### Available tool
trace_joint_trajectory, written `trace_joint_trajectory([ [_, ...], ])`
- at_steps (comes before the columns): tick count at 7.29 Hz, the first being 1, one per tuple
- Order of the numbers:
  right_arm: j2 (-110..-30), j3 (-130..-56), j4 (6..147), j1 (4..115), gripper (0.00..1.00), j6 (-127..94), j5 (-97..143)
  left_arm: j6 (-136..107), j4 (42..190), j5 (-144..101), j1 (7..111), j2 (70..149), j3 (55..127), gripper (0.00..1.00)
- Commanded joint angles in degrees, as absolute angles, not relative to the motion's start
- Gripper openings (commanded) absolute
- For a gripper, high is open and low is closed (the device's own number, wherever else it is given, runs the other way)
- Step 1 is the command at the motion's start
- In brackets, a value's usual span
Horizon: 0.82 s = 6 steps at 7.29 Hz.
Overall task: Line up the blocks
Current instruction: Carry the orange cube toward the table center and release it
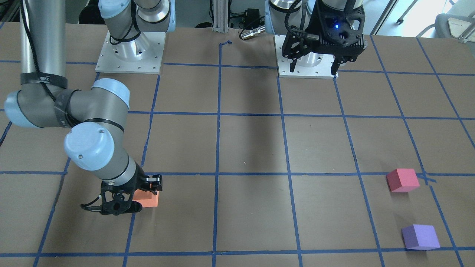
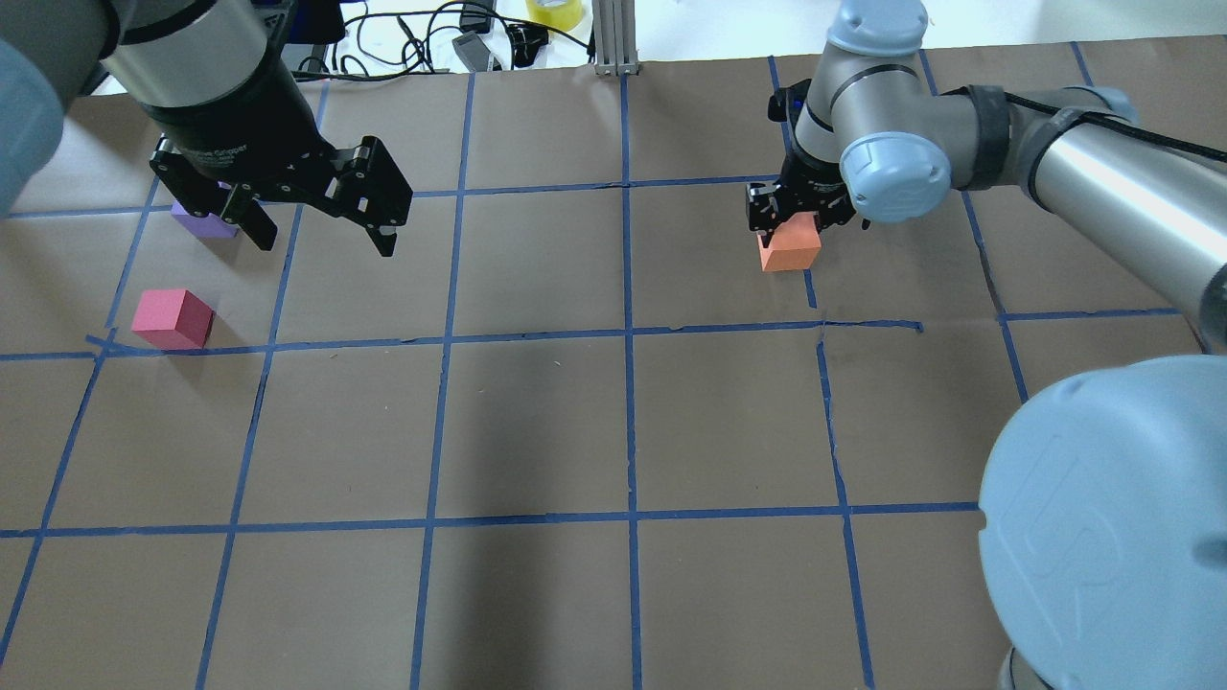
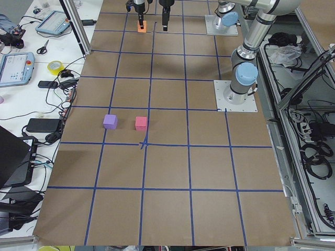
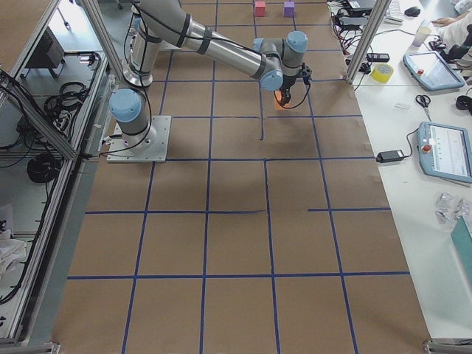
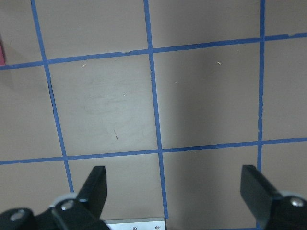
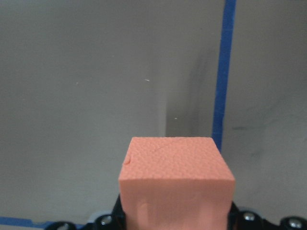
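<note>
The orange block is between the fingers of my right gripper, which is shut on it, low over the table near a blue grid line. It fills the bottom of the right wrist view and shows in the overhead view under the gripper. The reddish-pink block and the purple block lie apart on the table's other side. My left gripper is open and empty, raised above the table close to its own base plate; its jaws stand wide apart in the left wrist view.
Brown paper with a blue tape grid covers the table. Both arm base plates stand at the robot's edge. Cables and a tape roll lie beyond the far edge. The right arm's elbow looms over the near right corner.
</note>
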<state>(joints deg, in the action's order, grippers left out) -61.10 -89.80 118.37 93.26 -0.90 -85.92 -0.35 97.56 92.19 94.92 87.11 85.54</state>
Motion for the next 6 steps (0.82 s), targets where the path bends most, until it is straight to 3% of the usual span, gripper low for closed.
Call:
trace_joint_trajectory([
  [1,-59.7,-89.0,119.0,100.1,0.00,-11.3,-83.4,-0.4,97.6,92.2,94.9,87.1,85.5,1.00],
  [4,-53.1,-81.0,118.5,108.7,0.00,-23.3,-83.3,-0.4,97.6,92.1,94.9,87.1,85.6,1.00],
  [6,-51.3,-79.3,118.6,111.3,0.00,-28.3,-83.1,-0.4,97.6,92.1,94.9,87.1,85.6,1.00],
])
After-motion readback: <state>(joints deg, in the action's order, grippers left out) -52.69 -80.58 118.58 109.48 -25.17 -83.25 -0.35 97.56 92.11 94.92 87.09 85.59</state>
